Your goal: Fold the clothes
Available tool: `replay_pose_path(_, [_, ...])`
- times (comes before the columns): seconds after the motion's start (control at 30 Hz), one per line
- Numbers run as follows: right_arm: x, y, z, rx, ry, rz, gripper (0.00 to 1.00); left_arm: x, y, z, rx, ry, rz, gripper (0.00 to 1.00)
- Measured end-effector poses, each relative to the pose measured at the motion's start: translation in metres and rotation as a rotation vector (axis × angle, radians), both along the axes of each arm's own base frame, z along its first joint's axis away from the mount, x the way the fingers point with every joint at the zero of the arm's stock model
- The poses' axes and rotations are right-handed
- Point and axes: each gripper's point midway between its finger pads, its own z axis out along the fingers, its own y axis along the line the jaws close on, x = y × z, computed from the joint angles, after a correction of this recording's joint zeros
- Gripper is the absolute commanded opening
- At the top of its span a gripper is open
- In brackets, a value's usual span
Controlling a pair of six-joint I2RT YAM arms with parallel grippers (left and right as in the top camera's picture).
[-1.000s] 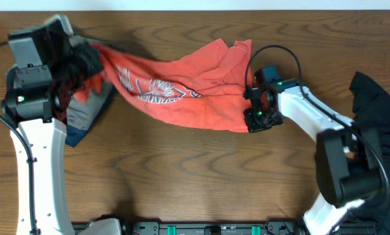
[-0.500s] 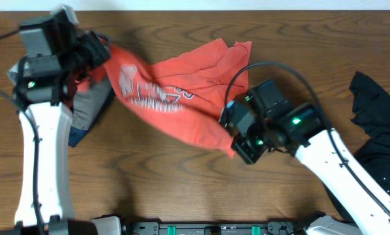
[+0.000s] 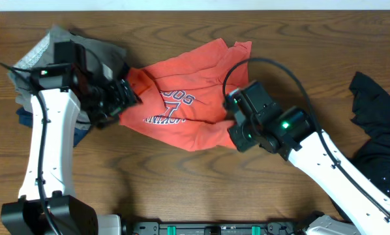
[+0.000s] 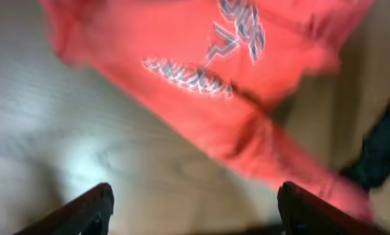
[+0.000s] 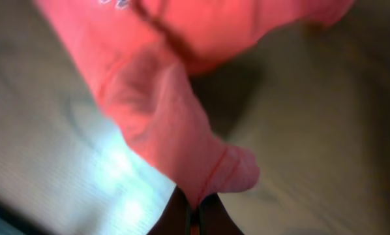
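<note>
Coral-red T-shirt (image 3: 188,91) lies crumpled on the tabletop, toward the far edge and a little left of the middle, with its navy-and-white lettering (image 3: 171,108) facing up. The right gripper (image 5: 195,210) has its jaws pressed together on a fold at the shirt's near right hem, and the cloth bunches just above the fingertips. The left gripper (image 3: 121,98) sits at the shirt's left end with its fingers (image 4: 90,209) spread wide over bare wood. A black garment (image 3: 381,130) lies heaped at the right edge, well apart from the shirt. A grey folded garment (image 3: 64,40) rests in the far left corner on top of a navy folded garment (image 3: 24,117), both partly under the left arm.
</note>
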Motion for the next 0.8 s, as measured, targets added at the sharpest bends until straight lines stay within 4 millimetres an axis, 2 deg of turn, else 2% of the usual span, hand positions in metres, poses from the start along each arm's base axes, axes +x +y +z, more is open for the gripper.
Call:
replay_pose_path(0.07, [0.01,0.006,0.006,0.045,-0.032,-0.041,0.01,-0.011,-0.016,-0.006,-0.018,0.027,-0.069,0.82])
replay_pose_path(0.2, [0.015,0.01,0.009,0.099,-0.027,-0.13,0.01,-0.03,-0.05,-0.023,-0.036,0.059,-0.203,0.82])
replay_pose_path(0.4, [0.017,0.0,0.007,0.133,0.01,-0.335,0.01,-0.037,-0.096,-0.045,-0.042,0.005,-0.352,0.82])
replay_pose_path(0.43, [0.016,-0.005,0.005,0.128,0.023,-0.376,0.01,-0.037,-0.105,-0.049,-0.045,-0.009,-0.369,0.82])
replay_pose_path(0.53, [0.014,-0.04,-0.002,0.044,0.038,-0.551,0.01,-0.04,-0.125,-0.059,-0.046,-0.035,-0.403,0.82])
replay_pose_path(0.67, [0.029,-0.079,-0.001,-0.006,-0.016,-0.723,0.01,-0.044,-0.136,-0.07,-0.014,-0.04,-0.407,0.82])
replay_pose_path(0.73, [0.037,-0.094,0.0,-0.007,-0.026,-0.775,0.11,-0.041,-0.141,-0.07,-0.006,-0.061,-0.41,0.82])
replay_pose_path(0.77, [0.04,-0.099,-0.001,-0.002,-0.022,-0.785,0.23,-0.04,-0.145,-0.07,-0.007,-0.072,-0.412,0.82])
replay_pose_path(0.8, [0.041,-0.102,-0.001,0.003,-0.016,-0.794,0.31,-0.039,-0.149,-0.069,-0.007,-0.081,-0.413,0.83])
